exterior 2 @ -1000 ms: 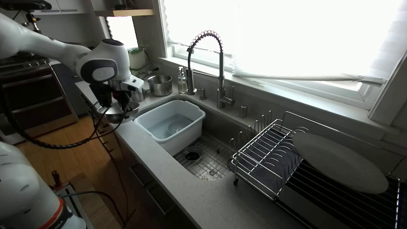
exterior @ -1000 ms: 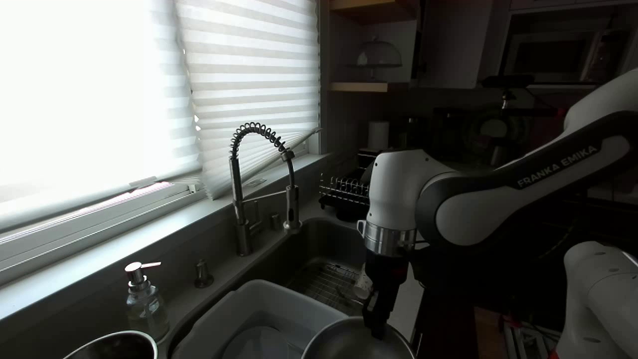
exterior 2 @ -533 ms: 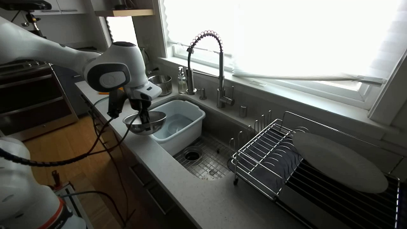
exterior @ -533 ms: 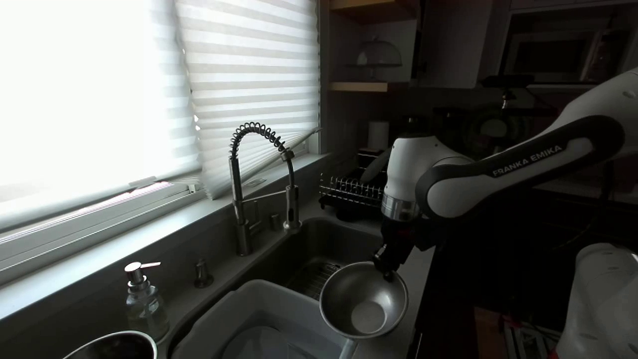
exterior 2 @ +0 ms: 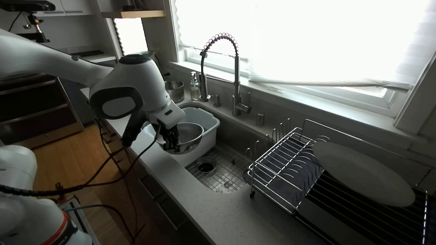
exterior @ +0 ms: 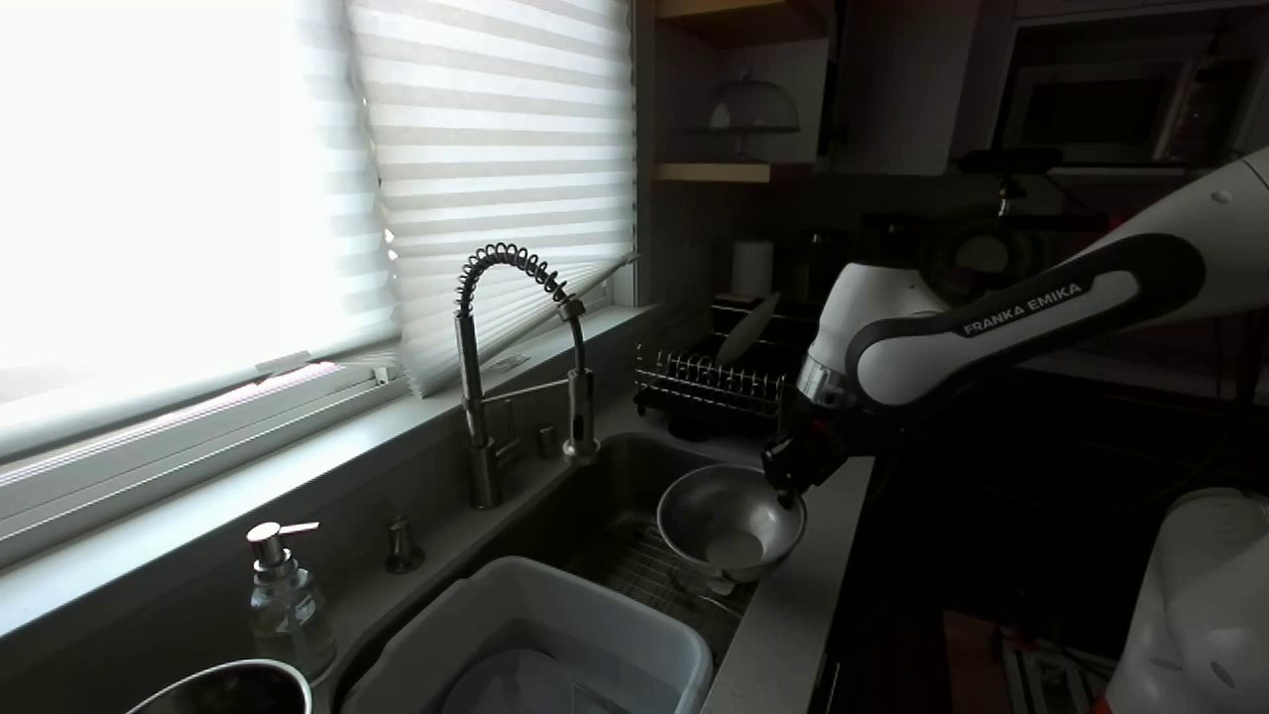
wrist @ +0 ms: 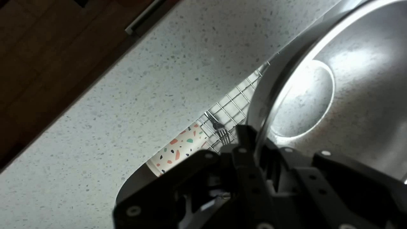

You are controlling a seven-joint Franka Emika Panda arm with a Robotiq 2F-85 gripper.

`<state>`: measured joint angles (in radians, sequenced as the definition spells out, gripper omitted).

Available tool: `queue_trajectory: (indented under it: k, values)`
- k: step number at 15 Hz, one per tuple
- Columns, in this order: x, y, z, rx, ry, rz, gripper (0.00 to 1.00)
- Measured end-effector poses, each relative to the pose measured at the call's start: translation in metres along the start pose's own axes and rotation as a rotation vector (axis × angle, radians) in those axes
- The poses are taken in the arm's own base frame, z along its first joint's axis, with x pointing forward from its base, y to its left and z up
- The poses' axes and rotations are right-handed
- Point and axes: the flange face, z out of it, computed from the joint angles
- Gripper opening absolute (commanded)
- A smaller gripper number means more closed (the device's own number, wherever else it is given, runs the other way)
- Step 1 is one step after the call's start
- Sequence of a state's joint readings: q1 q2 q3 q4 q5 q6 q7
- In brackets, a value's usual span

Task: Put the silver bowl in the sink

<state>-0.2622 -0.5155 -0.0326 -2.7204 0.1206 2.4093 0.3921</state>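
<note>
Silver bowl (exterior: 734, 524), tilted, hangs in the air over the sink (exterior: 634, 476), near the tabletop (wrist: 178, 79) edge; gripper (wrist: 258, 143) grasps it by the rim, one finger either side of the metal. White tub (exterior 2: 210, 137) stands at one end of the sink, coil-spring tap (exterior 2: 237, 76) on the window side. Wrist view: patterned cup (wrist: 181, 148) and fork (wrist: 221, 129) lie near each other in the sink, fork on the wire grid (wrist: 233, 103).
</note>
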Motion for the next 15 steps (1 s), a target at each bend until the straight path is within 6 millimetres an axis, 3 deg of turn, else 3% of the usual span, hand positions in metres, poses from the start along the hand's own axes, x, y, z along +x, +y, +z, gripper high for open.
queue_trajectory:
  k: [10,15]
  values:
    - [0.000,-0.002,0.003,-0.006,-0.001,0.010,0.02]
    - [0.050,0.028,0.019,0.000,0.051,0.133,0.02]
